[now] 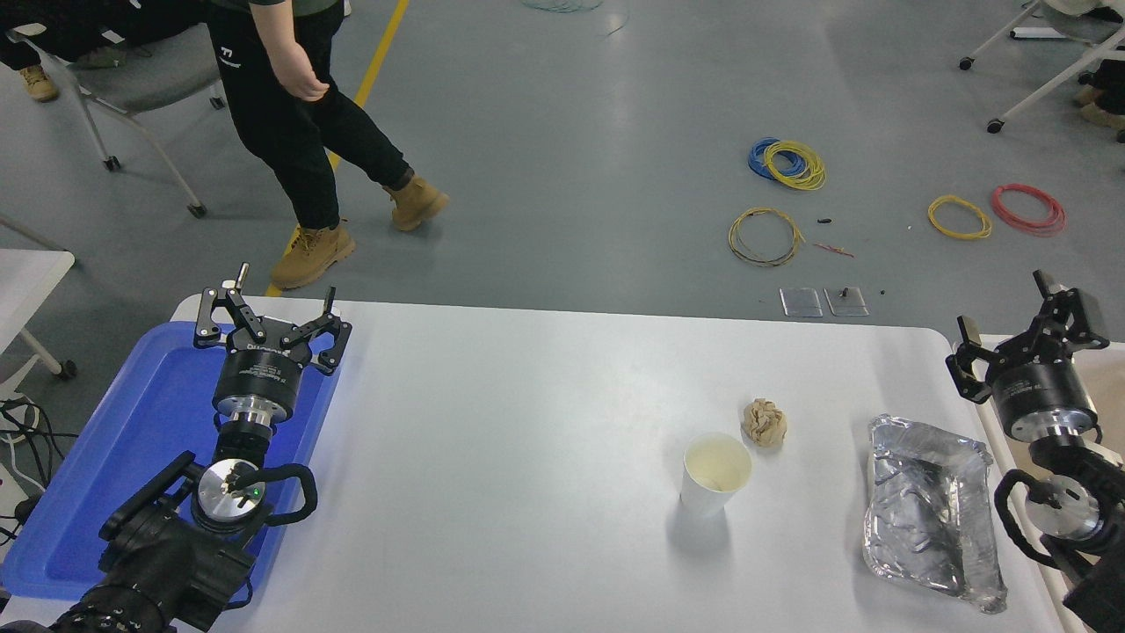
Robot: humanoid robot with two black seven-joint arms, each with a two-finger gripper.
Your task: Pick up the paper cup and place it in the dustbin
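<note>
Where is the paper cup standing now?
In the head view, the paper cup stands upright on the table's right half, just in front of the brown paper ball and left of the foil tray.
</note>
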